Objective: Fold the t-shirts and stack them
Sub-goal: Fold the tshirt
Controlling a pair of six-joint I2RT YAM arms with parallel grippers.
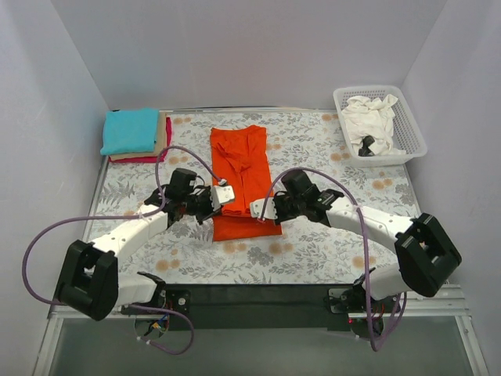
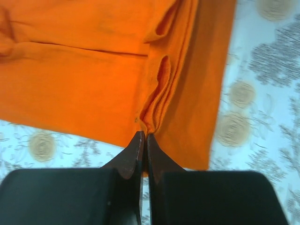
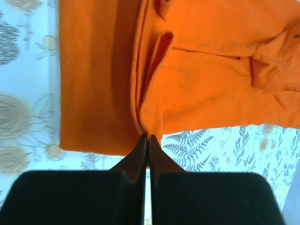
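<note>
The bright orange t-shirt (image 1: 239, 176) lies lengthwise in the middle of the floral cloth, its sides folded in. My left gripper (image 1: 221, 197) is shut on the shirt's left edge near the lower end; the left wrist view shows the orange cloth (image 2: 93, 84) pinched at the fingertips. My right gripper (image 1: 261, 208) is shut on its right edge; the right wrist view shows the orange cloth (image 3: 197, 79) pinched too. A teal t-shirt (image 1: 129, 130) lies folded on a beige one, with a crimson one (image 1: 167, 135) beneath, at the back left. A white t-shirt (image 1: 371, 117) lies crumpled in the basket.
The white lattice basket (image 1: 415, 133) stands at the back right with a small dark object (image 1: 365, 144) inside. The grey floral cloth (image 1: 313, 243) covers the table. White walls close in the left, back and right sides.
</note>
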